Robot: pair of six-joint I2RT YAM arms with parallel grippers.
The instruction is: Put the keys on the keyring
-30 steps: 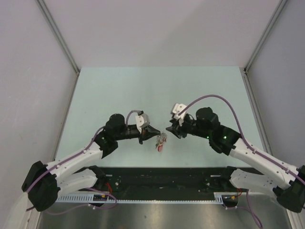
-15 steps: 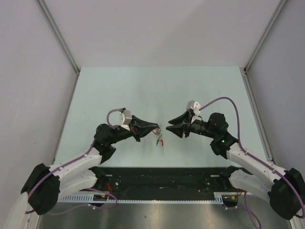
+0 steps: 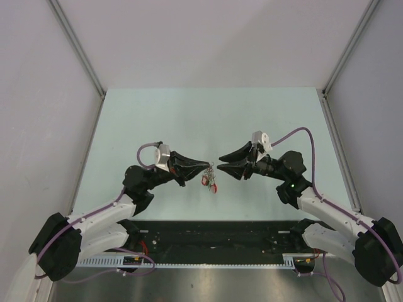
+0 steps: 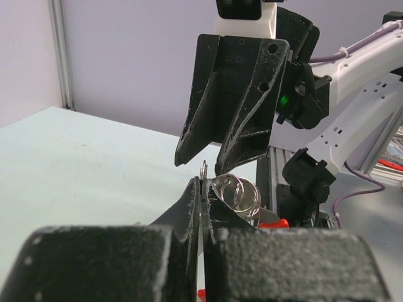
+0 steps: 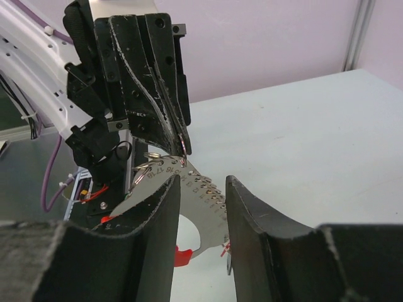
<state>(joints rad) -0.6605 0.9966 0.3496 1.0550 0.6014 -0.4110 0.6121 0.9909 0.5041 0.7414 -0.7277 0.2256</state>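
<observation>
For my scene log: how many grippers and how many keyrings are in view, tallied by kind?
Grippers: 2 (left gripper, right gripper)
Keyring: 1 (keyring, pinched by the left gripper)
Total: 3

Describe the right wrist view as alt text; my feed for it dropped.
The open right gripper frames the keyring, its pale grey tag held just beyond by the shut left gripper. Small metal rings sit at the tag's top; a red piece shows below.

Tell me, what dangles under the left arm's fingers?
The keyring: metal rings, a pale tag, red bits. The part pinched inside the shut fingers is hidden.
</observation>
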